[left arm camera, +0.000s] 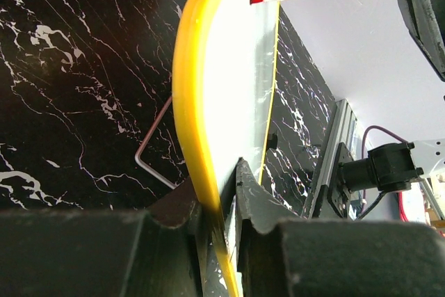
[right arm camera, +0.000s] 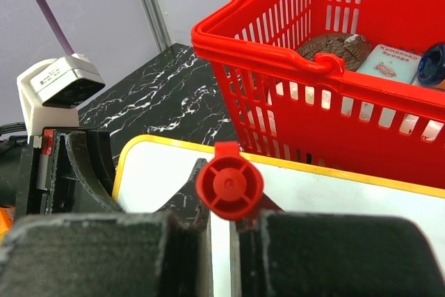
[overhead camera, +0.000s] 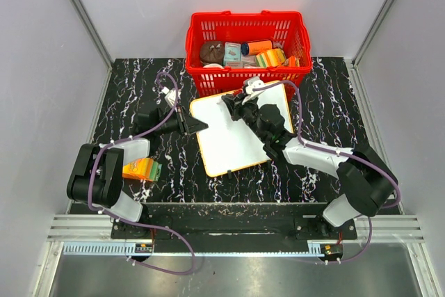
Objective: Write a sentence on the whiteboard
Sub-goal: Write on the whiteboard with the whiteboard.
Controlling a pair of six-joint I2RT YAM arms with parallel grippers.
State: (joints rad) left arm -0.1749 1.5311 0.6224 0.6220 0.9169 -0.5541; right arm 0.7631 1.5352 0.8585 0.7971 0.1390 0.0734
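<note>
The left arm [overhead camera: 97, 175] sits folded at the near left, its elbow set back above the base and its forearm stretched low toward the right. There the left gripper [left arm camera: 221, 203] is clamped on the yellow rim of the whiteboard [overhead camera: 226, 145], one finger on each face of the edge. The right arm [overhead camera: 361, 180] bends at its elbow on the near right and reaches up and left over the board, and the right gripper [right arm camera: 222, 208] is closed round a marker [right arm camera: 229, 181] whose red end faces the wrist camera.
</note>
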